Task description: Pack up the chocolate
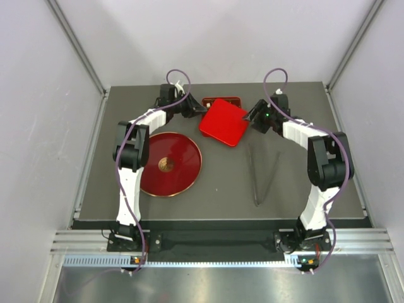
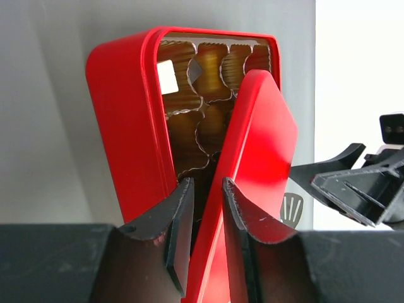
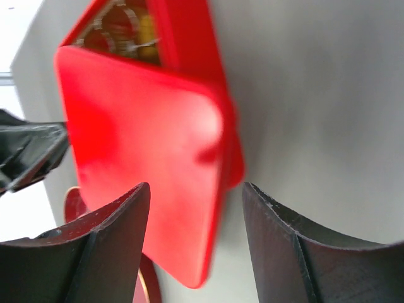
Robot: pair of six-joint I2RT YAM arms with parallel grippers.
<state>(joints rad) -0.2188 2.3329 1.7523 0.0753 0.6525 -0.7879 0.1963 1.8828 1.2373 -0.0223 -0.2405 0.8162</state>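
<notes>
Red lid [image 1: 223, 122] across box [image 2: 120, 126]; tongs [image 1: 255, 201] nearby

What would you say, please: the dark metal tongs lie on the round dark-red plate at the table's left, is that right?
Not quite: the dark metal tongs lie directly on the grey table, towards its right, not on the plate. The round dark-red plate is indeed at the left, as the top external view shows.

One box [image 2: 120, 126], one lid [image 1: 223, 122], one plate [image 1: 184, 150]
</notes>
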